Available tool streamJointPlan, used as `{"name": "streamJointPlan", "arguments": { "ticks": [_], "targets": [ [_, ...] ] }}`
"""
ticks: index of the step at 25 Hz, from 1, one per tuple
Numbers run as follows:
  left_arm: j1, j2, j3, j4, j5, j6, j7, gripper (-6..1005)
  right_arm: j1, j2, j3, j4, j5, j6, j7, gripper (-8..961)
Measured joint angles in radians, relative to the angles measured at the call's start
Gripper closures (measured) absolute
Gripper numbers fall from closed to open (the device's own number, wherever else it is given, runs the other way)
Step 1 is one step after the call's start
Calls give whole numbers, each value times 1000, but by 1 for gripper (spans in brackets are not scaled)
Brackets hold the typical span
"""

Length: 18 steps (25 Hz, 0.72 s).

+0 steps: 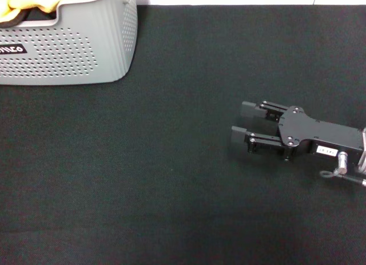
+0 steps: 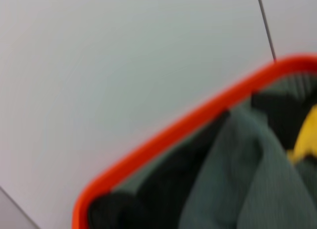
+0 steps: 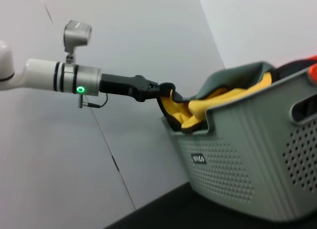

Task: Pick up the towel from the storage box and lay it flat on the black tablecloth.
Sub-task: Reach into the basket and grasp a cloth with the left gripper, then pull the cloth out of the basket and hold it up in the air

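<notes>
Your left gripper [image 3: 161, 90] is pinched onto the towel [image 3: 198, 108] at the storage box [image 3: 247, 164] rim, ready to lift it out. Your right gripper [image 1: 243, 125] hovers, jaws apart, above the black tablecloth [image 1: 143, 173], well clear of the box.

Matt speckled black tablecloth [image 1: 171, 179], perforated smooth plastic storage box [image 1: 86, 53], fleecy yellow towel [image 3: 208, 103].
</notes>
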<state>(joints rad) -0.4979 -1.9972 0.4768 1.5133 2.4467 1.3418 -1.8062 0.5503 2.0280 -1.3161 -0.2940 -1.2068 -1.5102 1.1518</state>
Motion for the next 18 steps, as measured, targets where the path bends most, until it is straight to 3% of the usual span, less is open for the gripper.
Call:
{"name": "streamJointPlan", "arguments": {
  "ticks": [2,7,8,9,10,18],
  "targets": [
    [7,-6,-1,37,-43,7,-25,966,-4,0,0,-1,15,-16,-20,201],
    [67,-12,-5,141,-356,62,-95,989,-16,0,0,-13,55,-159,-159,201],
    [67,-12,-5,141,-356,62,-95,989,-16,0,-1,-14,71,-185,-189,202],
    [79,-11,0,157,-424,72,-117,989,-17,0,-1,-14,82,-199,-209,202],
    [105,-10,13,213,-585,97,-169,989,-17,0,-3,-14,92,-210,-229,202],
    [147,-32,20,358,-904,131,-270,989,-5,0,-7,-45,115,-235,-374,203]
  ]
}}
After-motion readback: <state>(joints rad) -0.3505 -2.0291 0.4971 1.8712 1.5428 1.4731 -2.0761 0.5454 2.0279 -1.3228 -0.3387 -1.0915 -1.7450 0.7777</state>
